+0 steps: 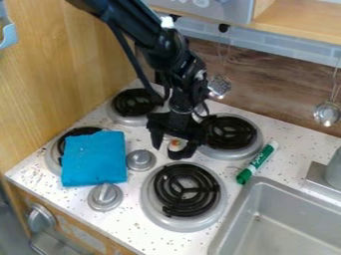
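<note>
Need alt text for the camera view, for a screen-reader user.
Black robot arm over a white speckled stovetop with four black coil burners, its black two-finger claw low at a small white-and-orange object. Folded blue cloth partly covers one burner; green-and-white marker lies near the grey metal sink.

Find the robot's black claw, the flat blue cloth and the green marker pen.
Black claw (169,149): camera view, between fingertips.
Flat blue cloth (94,158): camera view, middle of top.
Green marker pen (258,161): camera view, barrel's middle.
</note>
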Tool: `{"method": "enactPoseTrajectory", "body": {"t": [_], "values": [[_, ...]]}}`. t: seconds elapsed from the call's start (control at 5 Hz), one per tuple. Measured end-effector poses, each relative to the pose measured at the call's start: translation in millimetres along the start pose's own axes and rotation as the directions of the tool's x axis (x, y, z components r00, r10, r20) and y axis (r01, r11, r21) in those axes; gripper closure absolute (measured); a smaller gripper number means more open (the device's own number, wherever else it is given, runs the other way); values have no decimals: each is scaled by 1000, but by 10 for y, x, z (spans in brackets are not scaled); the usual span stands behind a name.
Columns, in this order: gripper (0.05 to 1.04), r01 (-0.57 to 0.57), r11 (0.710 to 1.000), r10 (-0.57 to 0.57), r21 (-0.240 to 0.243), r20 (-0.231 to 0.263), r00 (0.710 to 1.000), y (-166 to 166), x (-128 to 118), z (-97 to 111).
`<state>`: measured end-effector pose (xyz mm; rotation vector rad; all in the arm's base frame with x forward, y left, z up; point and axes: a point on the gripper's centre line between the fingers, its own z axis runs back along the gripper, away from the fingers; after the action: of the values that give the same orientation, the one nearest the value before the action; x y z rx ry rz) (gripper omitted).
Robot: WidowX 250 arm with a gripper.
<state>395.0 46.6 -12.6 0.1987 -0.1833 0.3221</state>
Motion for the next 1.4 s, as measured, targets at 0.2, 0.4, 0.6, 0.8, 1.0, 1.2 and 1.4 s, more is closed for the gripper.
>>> {"method": "enactPoseTrajectory", "body": {"t": [0.2,0.4,0.6,0.8,1.0,1.2,1.4], "values": [[82,0,1000,0,15,-25,1000,-35,53,-109],[121,-3,1000,3,12,-43,999,-69,88,-158],[346,5,1000,-5,4,-46,999,-94,119,-169],[469,-4,1000,4,-4,-46,999,-105,113,-169],[494,8,1000,-9,-24,-32,999,-97,79,-69],[494,-4,999,4,-48,11,1000,-47,46,157],[492,-4,997,6,-79,36,999,-26,-10,355]]}}
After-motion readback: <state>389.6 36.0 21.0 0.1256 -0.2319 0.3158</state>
